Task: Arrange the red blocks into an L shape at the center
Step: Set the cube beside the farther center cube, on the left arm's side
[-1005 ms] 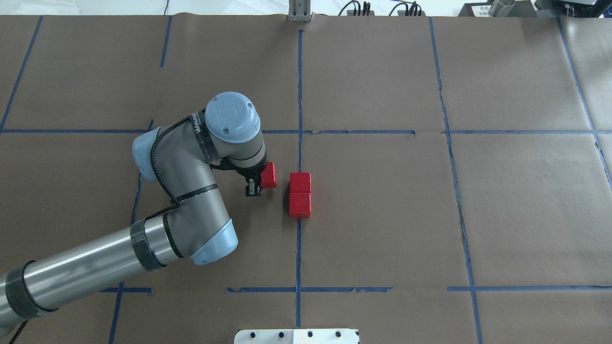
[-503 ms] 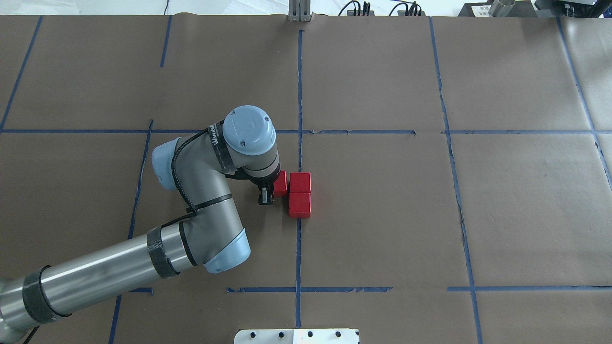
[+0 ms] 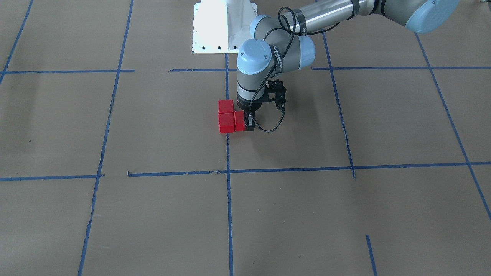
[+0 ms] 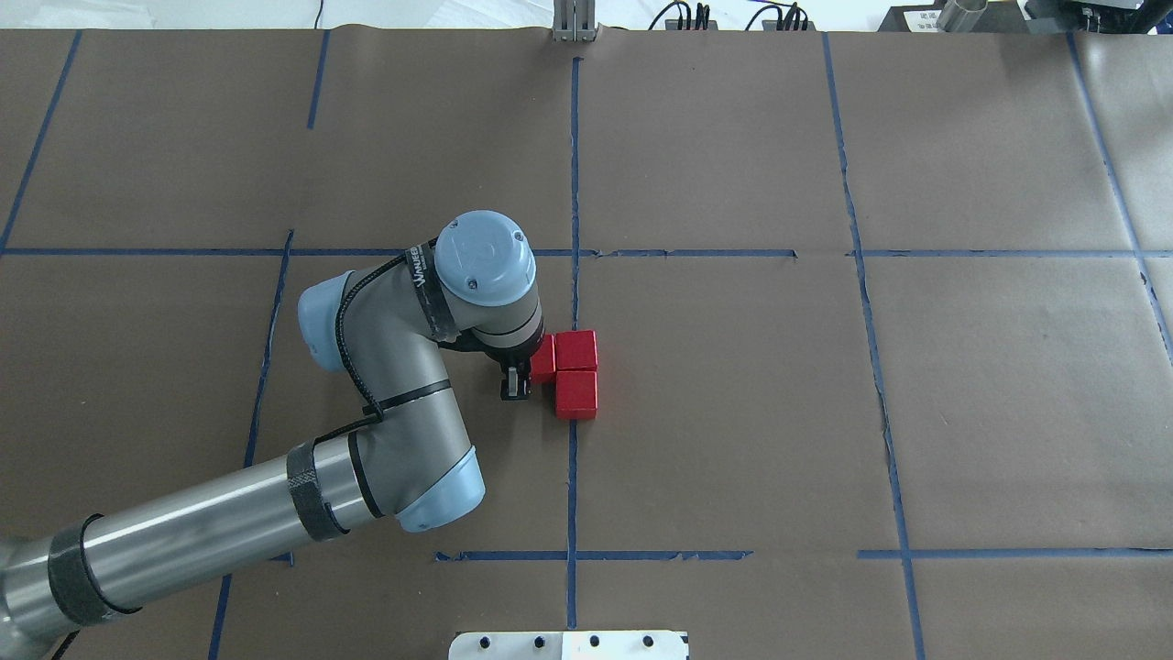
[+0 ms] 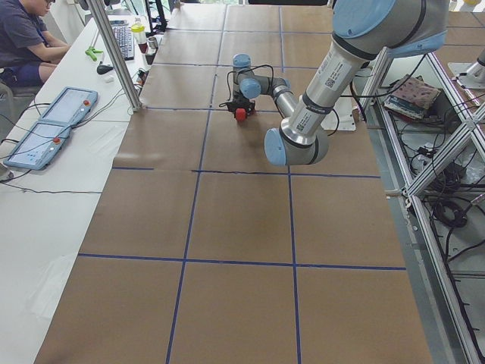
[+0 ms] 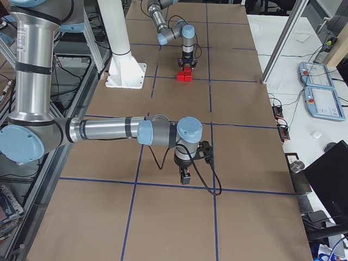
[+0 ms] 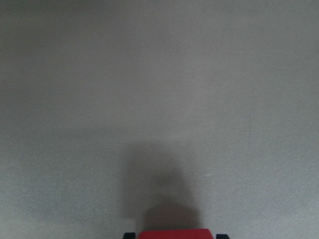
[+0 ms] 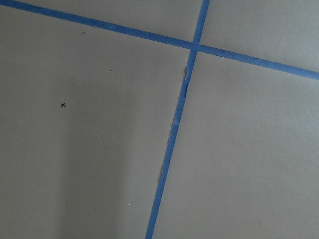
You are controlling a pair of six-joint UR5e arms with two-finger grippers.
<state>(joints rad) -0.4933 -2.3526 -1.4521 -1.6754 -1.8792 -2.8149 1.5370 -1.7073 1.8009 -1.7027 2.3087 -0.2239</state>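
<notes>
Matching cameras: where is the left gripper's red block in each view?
Front-facing: red block, rightmost, centre.
Overhead: red block, leftmost, centre.
Exterior left: red block, top middle.
Exterior right: red block, top middle.
Left wrist: red block, bottom edge.
Right wrist: absent.
Landmark: blue tape line beside it.

Seated operator (image 5: 19,38) near two teach pendants (image 5: 64,108) on white bench (image 5: 45,220); white pedestal (image 6: 126,73) at table edge

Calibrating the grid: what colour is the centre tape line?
The tape line is blue; overhead view.
</notes>
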